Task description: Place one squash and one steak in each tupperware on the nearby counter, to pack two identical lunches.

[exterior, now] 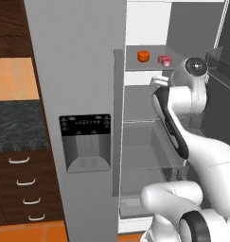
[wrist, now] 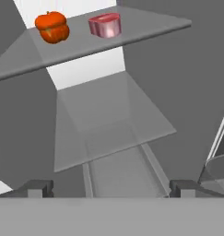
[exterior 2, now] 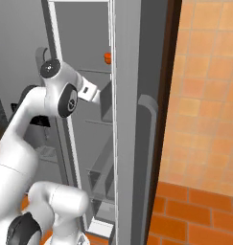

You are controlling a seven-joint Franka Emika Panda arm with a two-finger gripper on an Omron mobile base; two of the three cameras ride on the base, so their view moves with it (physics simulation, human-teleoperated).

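One squash (wrist: 52, 26) and one steak (wrist: 105, 25) sit side by side on the upper glass shelf (wrist: 132, 37) inside the open fridge (exterior: 78, 71), near each other but not touching. In the hand view the squash is to the left, the pink-red chunk to the right. Same pair shows in the left base view, squash (exterior: 143, 56) left of steak (exterior: 164, 60), both around the middle of the shelf. From the right base view just a sliver of squash (exterior 2: 107, 57) peeks past the door edge.

Arm is folded up in front of the fridge opening: shoulder low, elbow joint raised high near shelf level, forearm angled down and into the compartment. Hand sits in front of the upper shelf, looking into the fridge and down on the top of that shelf, with a lower glass shelf (wrist: 113, 124) ahead of it.

Fingers (wrist: 37, 186) are spread fully wide, one tip at each bottom corner of the hand view, gripper (wrist: 111, 188) holding nothing. Both food items are well above and ahead of the fingers, no contact.

Dark speckled worktop (exterior: 17, 125) over brown drawers (exterior: 22, 184) is off to the left of the fridge door.
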